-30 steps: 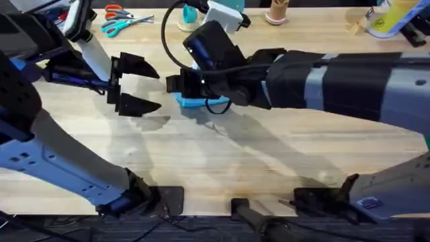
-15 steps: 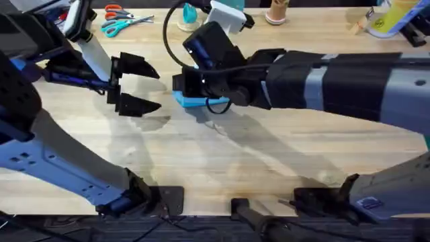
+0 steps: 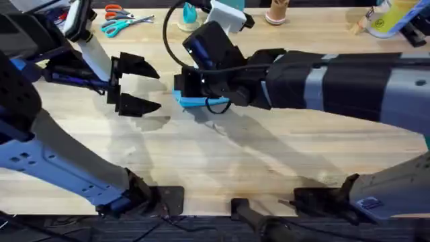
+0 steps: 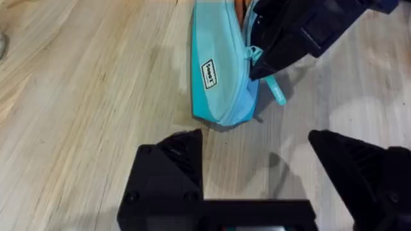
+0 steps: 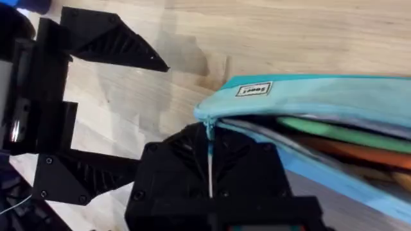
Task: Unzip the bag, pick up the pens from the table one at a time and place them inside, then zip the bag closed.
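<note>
The light blue bag (image 3: 196,101) lies on the table (image 3: 222,161) at centre, its zipper partly open. Inside it, in the right wrist view, lie a green pen (image 5: 334,131) and an orange pen (image 5: 363,155). My right gripper (image 3: 180,86) reaches across over the bag's left end and is shut on the zipper pull (image 5: 209,157). The left wrist view shows the bag (image 4: 218,70) with that gripper's dark fingers (image 4: 302,32) at the pull. My left gripper (image 3: 139,85) hovers open just left of the bag, nothing between its fingers (image 4: 170,167).
Orange- and teal-handled scissors (image 3: 119,20) lie at the back left. A cup (image 3: 277,10) and a yellow bottle (image 3: 393,17) line the far edge. Bare wood stretches in front of the bag.
My right gripper has shifted slightly to the right with the zipper pull. The left arm has stayed where it was.
</note>
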### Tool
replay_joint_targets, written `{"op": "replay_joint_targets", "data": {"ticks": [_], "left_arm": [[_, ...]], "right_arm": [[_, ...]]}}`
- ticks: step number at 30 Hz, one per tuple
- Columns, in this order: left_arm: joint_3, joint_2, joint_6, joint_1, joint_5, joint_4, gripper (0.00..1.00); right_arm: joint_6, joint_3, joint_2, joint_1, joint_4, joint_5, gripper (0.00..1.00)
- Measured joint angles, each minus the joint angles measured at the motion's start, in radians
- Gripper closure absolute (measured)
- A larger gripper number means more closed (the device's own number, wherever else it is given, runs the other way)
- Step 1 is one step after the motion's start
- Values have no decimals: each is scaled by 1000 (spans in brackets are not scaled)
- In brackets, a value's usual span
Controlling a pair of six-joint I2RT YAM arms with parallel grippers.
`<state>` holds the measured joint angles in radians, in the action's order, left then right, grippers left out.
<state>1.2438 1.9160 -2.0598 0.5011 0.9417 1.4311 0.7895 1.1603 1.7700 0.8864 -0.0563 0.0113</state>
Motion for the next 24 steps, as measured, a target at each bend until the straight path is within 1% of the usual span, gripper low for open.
{"op": "replay_joint_targets", "data": {"ticks": [10,15,18,24], "left_arm": [[0,0,0,0,0,0,5],[0,0,0,0,1,0,5],[0,0,0,0,14,0,5],[0,0,0,-1,63,-9,5]], "right_arm": [[0,0,-70,-4,-4,0,972],[0,0,-83,-7,4,0,972],[0,0,-84,-7,5,0,972],[0,0,-84,-7,4,0,972]]}}
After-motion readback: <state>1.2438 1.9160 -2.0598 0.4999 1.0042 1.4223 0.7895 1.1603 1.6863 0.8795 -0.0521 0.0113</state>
